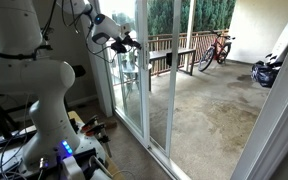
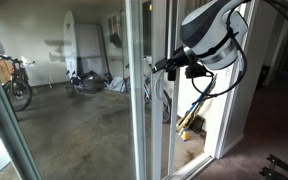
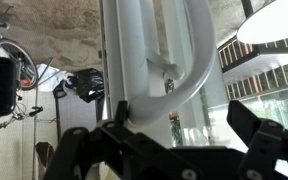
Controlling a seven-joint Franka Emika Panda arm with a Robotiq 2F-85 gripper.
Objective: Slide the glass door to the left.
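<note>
End effector (image 3: 169, 140) w/ jaws apart, straddling handle (image 3: 198, 60) of glass door (image 3: 126, 40).

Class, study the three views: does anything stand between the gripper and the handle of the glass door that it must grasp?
Nothing visible does. In the wrist view the loop handle on the glass door rises just beyond the open gripper, and no object lies in the gap between them.
</note>
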